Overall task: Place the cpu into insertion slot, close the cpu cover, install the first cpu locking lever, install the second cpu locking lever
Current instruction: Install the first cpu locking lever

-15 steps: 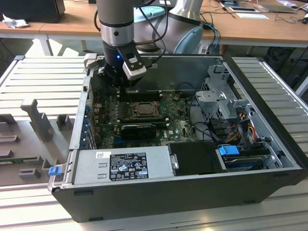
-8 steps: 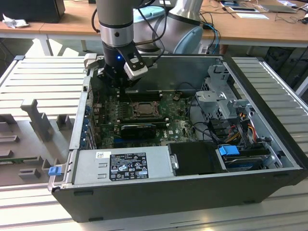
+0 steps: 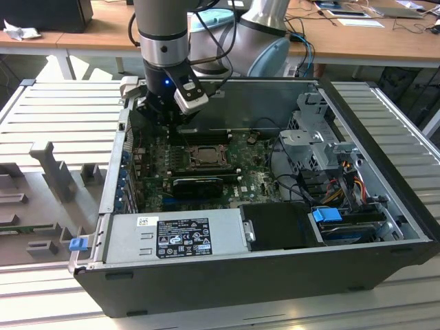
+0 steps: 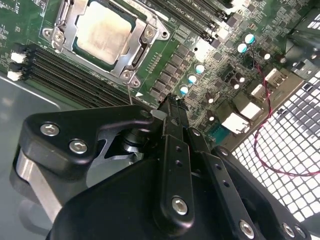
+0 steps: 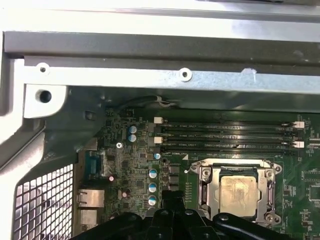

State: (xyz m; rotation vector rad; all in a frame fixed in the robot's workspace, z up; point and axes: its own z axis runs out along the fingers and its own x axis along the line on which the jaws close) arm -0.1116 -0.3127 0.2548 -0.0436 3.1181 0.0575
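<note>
Your cpu [image 4: 105,31] sits in the slot [image 4: 146,50] with the cover [image 4: 131,74] down over it. The fingers [image 4: 172,107] look pressed together, holding nothing, beside the socket. Risk: they could scrape the board [image 4: 210,75] or capacitors [image 4: 192,79].

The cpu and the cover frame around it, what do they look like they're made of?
The cpu looks like pale, dull silvery metal on its face, with a soft sheen and faint smudges. The cpu cover around it looks like thin, brighter stamped metal, probably steel, with shiny edges and screw heads at its corners. Both also show in the first wrist view.
</note>
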